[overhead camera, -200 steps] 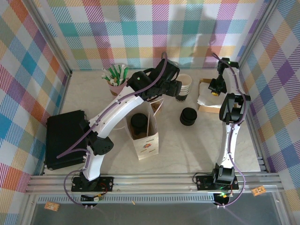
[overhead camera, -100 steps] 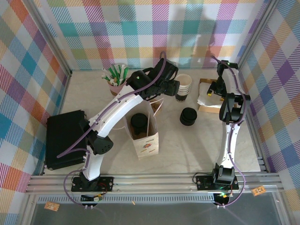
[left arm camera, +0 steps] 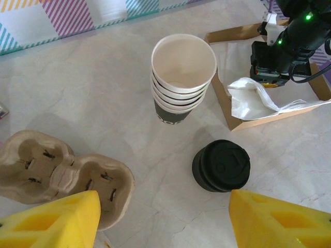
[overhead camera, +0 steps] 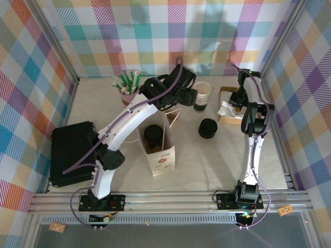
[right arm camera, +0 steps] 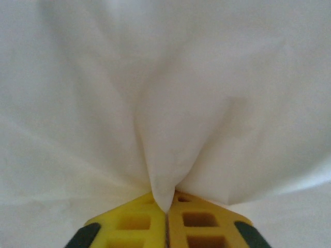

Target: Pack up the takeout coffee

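Over on the left, the left tool [left arm camera: 163,221] hangs above the tabletop [left arm camera: 103,93] with its yellow fingers [left arm camera: 51,222] spread wide. Nothing sits between them and they touch nothing. Below it, from left to right, lie a brown pulp carrier [left arm camera: 62,173], a stack of cups [left arm camera: 182,95] with no lids, and a stack of black lids [left arm camera: 221,165] just in front of the cups.

Moving right, there's the cardboard tray [left arm camera: 222,93] against the far right side. The right tool [right arm camera: 167,225] is down in it, fingers pressed together. It's pinching a fold of the white napkin [right arm camera: 165,103], and the paper rises from between the pads in a soft crease. The left wrist view catches the same tool standing over the crumpled napkin inside the tray.

And the takeout coffee [overhead camera: 153,133]? It stands upright inside the open paper bag [overhead camera: 163,157], left of centre on the tabletop, under the left arm. From above, its round black lid faces up and the bag walls hide the cup body. Both tools are well clear of it.
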Available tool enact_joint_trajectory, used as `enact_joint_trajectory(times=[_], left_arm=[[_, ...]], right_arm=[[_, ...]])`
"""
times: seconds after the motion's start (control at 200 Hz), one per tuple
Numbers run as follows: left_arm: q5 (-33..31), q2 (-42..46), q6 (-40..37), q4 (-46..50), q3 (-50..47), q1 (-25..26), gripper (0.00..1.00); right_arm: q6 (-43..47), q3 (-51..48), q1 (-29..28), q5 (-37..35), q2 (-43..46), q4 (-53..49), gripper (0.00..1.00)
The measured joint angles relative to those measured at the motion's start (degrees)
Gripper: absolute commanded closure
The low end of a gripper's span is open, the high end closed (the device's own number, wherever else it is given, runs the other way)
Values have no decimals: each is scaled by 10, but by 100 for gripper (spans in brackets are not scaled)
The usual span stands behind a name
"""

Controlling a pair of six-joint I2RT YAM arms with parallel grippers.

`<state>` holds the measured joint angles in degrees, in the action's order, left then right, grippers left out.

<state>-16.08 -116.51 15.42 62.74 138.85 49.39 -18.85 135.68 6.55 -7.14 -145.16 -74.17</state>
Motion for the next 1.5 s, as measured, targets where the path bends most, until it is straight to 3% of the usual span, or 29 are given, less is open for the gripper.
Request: enact_joint_trajectory(times=[0.25, 0.325, 0.595, 0.81, 0.84, 0.915, 1.06, 1.09, 1.125, 1.15, 1.2, 1.42, 1.5], left_arm=[[1, 9, 0, 1, -5, 0, 34], [1, 16, 0, 2, -11, 0, 34], [1, 31, 3, 2, -28, 0, 34], [1, 31, 7, 2, -30, 0, 34], [1, 31, 9, 2, -30, 0, 34], [1, 32, 13, 1, -33, 0, 34], [1, 32, 17, 2, -35, 0, 34], [1, 33, 18, 2, -35, 0, 34], [1, 33, 18, 2, -35, 0, 34], [1, 33, 19, 2, -35, 0, 34], [1, 33, 20, 2, -36, 0, 34], [1, 34, 24, 1, -36, 0, 34], [1, 34, 27, 2, -36, 0, 34]], right_arm=[[-1, 2, 0, -15, 15, 9, 100], [-1, 2, 0, -19, 27, 13, 93], [1, -2, 0, -20, 66, 24, 93], [1, -3, 0, -5, 66, 25, 83], [1, -3, 0, -3, 66, 25, 84], [-2, -3, 0, 4, 66, 25, 100], [-1, -3, 2, 17, 66, 25, 100], [-1, -3, 2, 18, 66, 26, 87], [-1, -3, 2, 18, 66, 26, 58], [0, -3, 2, 19, 66, 26, 45], [-1, -3, 2, 18, 66, 26, 34], [3, 28, 2, 18, 21, 13, 33], [3, 15, 3, 18, 6, 12, 50]])
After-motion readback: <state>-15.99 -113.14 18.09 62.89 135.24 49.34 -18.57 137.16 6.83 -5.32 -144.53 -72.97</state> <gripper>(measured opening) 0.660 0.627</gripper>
